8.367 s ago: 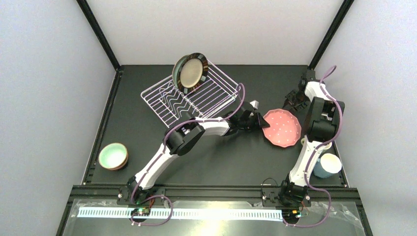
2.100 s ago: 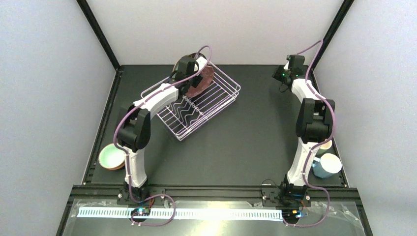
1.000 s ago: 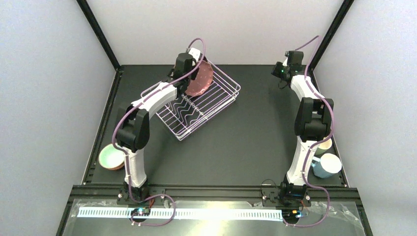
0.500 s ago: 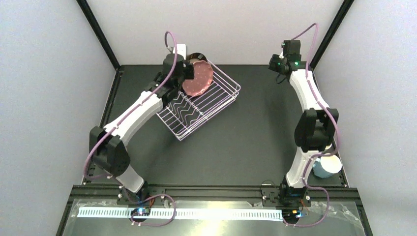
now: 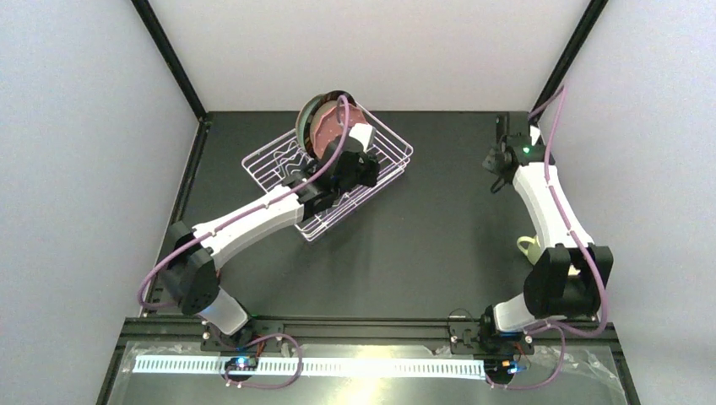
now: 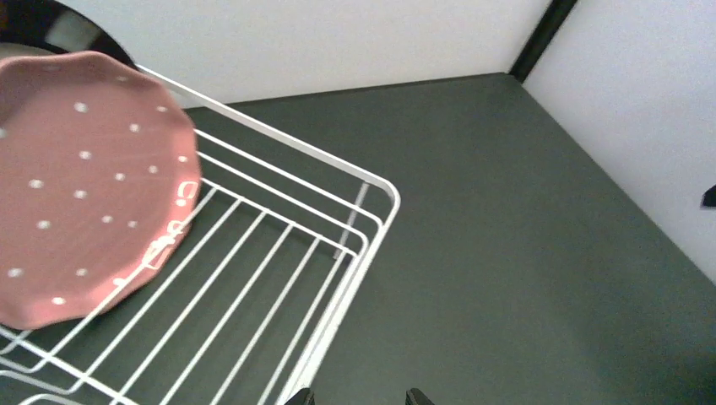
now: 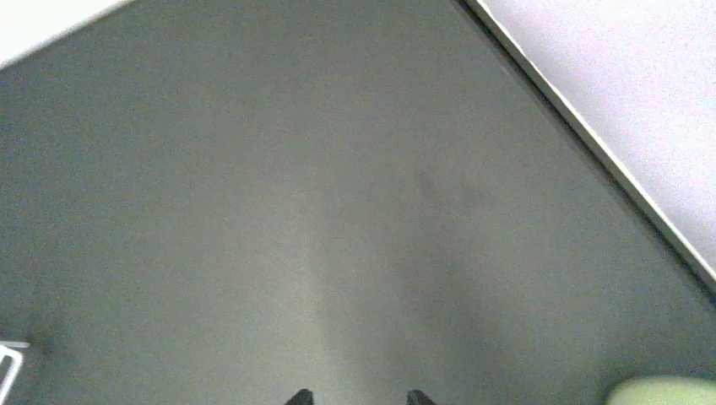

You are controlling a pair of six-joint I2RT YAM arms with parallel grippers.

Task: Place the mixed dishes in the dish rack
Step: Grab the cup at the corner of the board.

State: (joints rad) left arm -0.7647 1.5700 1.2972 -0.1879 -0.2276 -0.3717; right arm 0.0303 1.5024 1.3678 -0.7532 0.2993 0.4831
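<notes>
**anon1:** what does the top cam give you?

**rackwatch:** Your dish rack (image 5: 279,164) sits on the far side of the desk (image 5: 439,219), left of centre. The pink speckled plate (image 5: 325,131) stands on edge at the rack's far end. It's right in front of the dark-rimmed plate (image 5: 302,122), which is also on edge. Your left arm (image 5: 253,223) lies diagonally across the rack, with its wrist over the right half. Your right arm (image 5: 549,205) reaches toward the far right corner, well apart from the rack. A pale green mug (image 5: 527,246) pokes out from behind it, down on the desk.

**anon1:** and the left wrist cam?

**rackwatch:** Your left fingers (image 6: 301,396) show as two tips at the bottom edge, spread apart with nothing between them. They're just above the rack's corner wire. The pink plate fills the upper left, standing in the rack, clear of the fingers. A dark sliver of the other plate peeks out behind it.

**anon1:** right wrist?

**rackwatch:** It's mostly dark desk plus a strip of pale wall (image 7: 625,93). Your right fingers (image 7: 301,396) are parted too and holding nothing. There's a blurry pale green blob (image 7: 663,391) in the bottom right corner, and it's the mug.
</notes>
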